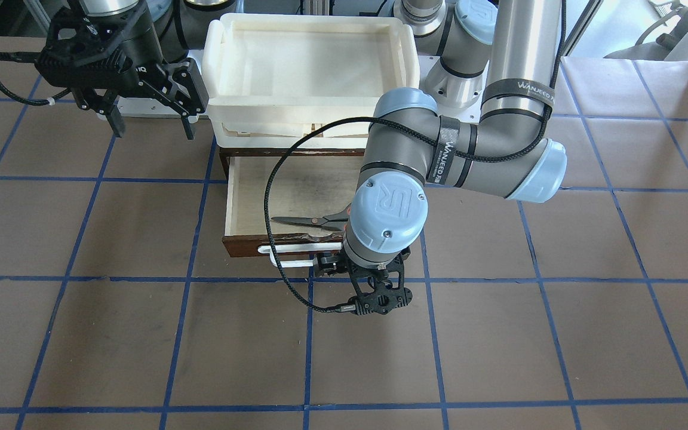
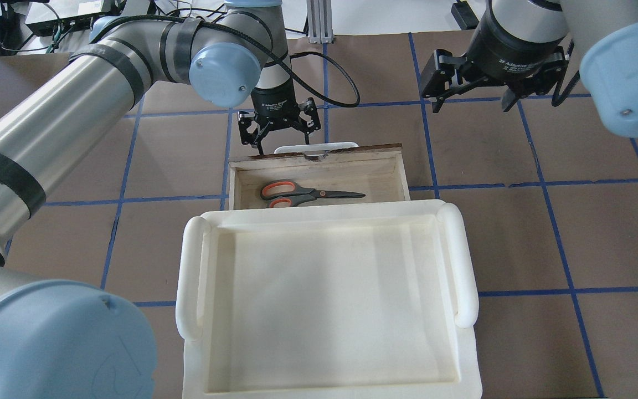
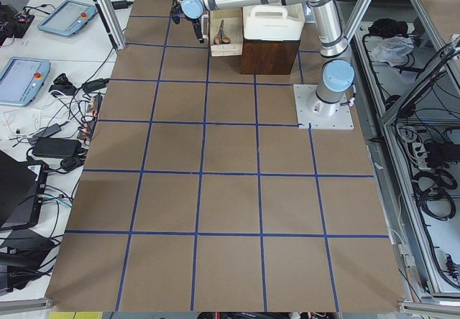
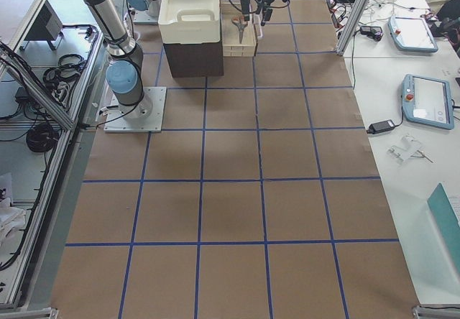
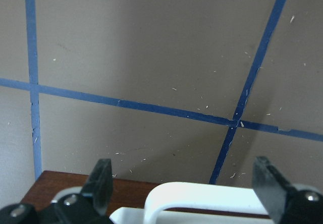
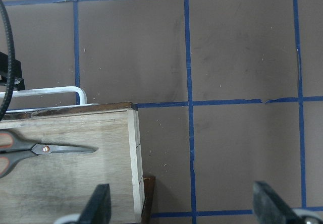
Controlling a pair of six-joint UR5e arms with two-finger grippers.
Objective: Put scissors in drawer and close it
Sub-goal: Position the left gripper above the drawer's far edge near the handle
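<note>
The scissors [image 2: 297, 194], silver blades with grey and orange-red handles, lie flat in the open drawer [image 2: 319, 159]; they also show in the front view [image 1: 311, 221] and the right wrist view [image 6: 45, 148]. The drawer's white wire handle [image 2: 316, 147] is on its front. My left gripper [image 2: 287, 138] is open and empty, pointing down just over the drawer front, and the handle [image 5: 212, 193] lies between its fingers in the left wrist view. My right gripper [image 2: 471, 97] is open and empty, held above the table off the drawer's right end.
A cream-white plastic tray [image 2: 327, 213] sits on top of the dark-brown cabinet [image 3: 269, 57] that the drawer slides out of. The brown table has a blue tape grid [image 1: 308, 358]. My left arm's wrist [image 1: 392, 206] hangs over the drawer's end.
</note>
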